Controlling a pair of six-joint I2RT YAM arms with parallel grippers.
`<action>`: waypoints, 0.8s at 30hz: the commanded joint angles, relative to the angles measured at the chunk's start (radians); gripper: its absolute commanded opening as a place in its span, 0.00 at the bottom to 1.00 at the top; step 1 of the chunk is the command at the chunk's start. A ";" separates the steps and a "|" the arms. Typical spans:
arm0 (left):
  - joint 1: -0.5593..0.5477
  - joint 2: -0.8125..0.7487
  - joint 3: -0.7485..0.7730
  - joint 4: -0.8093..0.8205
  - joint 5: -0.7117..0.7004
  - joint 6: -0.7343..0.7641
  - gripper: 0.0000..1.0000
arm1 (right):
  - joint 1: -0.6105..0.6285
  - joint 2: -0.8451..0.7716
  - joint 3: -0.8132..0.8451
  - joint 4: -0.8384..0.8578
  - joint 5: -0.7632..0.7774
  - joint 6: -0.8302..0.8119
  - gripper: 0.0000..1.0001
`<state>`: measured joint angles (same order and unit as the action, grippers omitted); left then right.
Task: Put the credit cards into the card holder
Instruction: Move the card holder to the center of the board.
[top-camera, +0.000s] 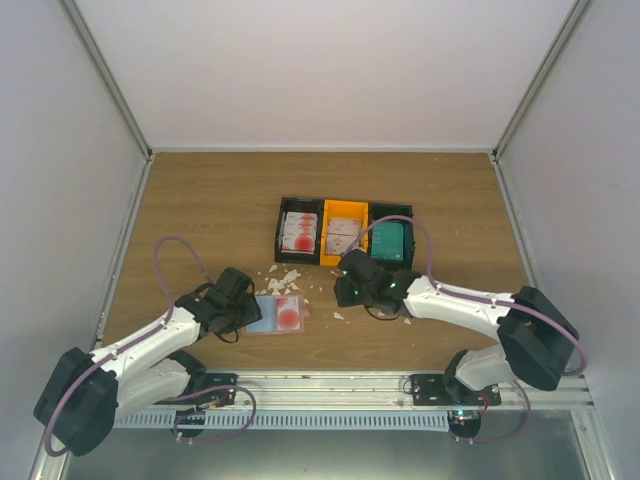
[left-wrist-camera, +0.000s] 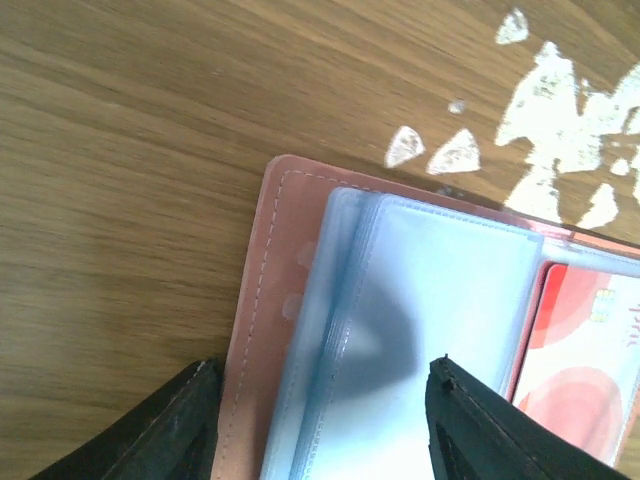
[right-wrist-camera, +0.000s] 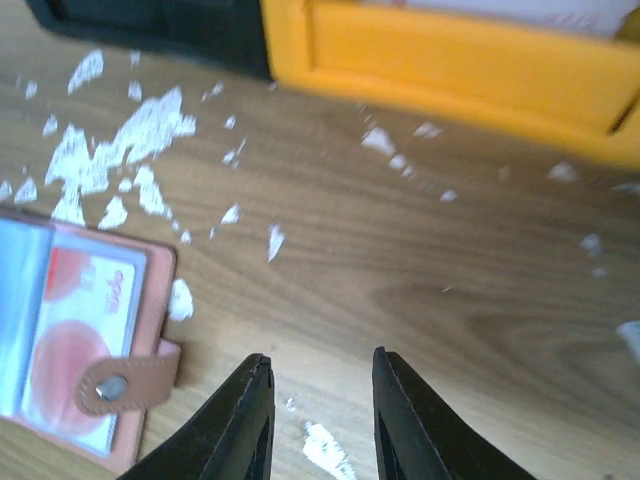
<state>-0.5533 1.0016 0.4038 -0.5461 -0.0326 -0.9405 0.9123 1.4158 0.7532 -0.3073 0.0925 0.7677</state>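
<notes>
Two arms work on one wood-grain table (top-camera: 200, 200), boxed in by plain white walls (top-camera: 300, 70) with a metal rail along the near edge.

Count:
- One card holder (left-wrist-camera: 260, 330), salmon pink, lying open and flat directly under the left gripper (left-wrist-camera: 322, 365). Its clear sleeves sit between the two fingers.
- One red-printed card (left-wrist-camera: 590, 350) is visible in the holder, sleeved just right of the left gripper's right finger.
- One tray (top-camera: 345, 203) with three compartments, ahead of the right gripper (right-wrist-camera: 322, 357). Red-and-white cards (top-camera: 299, 232) are in the left bay, pale cards (top-camera: 343, 235) in the orange middle bay and teal cards (top-camera: 389, 240) in the right bay. Number per stack is not readable.
- Many white scraps (top-camera: 283, 278) lie ahead of both grippers.

Left gripper: fingers spread, straddling the holder's left leaf. Contact with the leaf cannot be told.
Right gripper: fingers parted by a narrow gap, nothing between them, over bare wood. The holder's snap tab (right-wrist-camera: 115, 385) lies to its left.
</notes>
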 joint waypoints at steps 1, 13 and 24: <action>0.003 0.025 -0.036 0.091 0.132 0.024 0.57 | -0.074 -0.045 0.019 -0.040 0.047 -0.054 0.29; -0.006 0.175 -0.023 0.359 0.336 0.092 0.55 | -0.226 -0.003 0.211 -0.111 -0.144 -0.502 0.33; -0.004 0.112 0.036 0.307 0.068 0.020 0.63 | -0.145 0.256 0.507 -0.083 -0.277 -0.790 0.50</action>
<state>-0.5568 1.1870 0.4164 -0.1860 0.2081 -0.8845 0.7223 1.5627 1.1660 -0.3855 -0.1471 0.1379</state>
